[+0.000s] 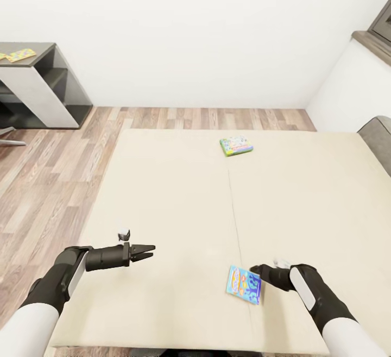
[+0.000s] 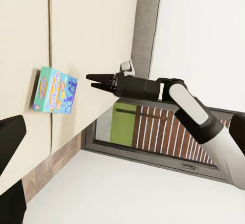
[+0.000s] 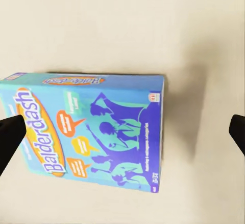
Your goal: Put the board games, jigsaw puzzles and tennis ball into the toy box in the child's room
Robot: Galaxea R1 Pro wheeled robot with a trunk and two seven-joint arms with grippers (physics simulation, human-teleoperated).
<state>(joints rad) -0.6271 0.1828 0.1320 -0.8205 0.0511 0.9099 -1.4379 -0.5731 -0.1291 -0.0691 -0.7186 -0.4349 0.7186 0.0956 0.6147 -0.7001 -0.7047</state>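
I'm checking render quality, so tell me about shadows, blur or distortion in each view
Head view: even flat light, wide-angle bending at the edges, faint shadow under the blue board game on the bed. Right wrist view: box lettering slightly soft, a soft shadow on the mattress beside it. Left wrist view: sharp on the right gripper, no glare.

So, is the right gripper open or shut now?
Open. In the right wrist view its fingertips sit far apart, either side of the blue board game, not touching it.
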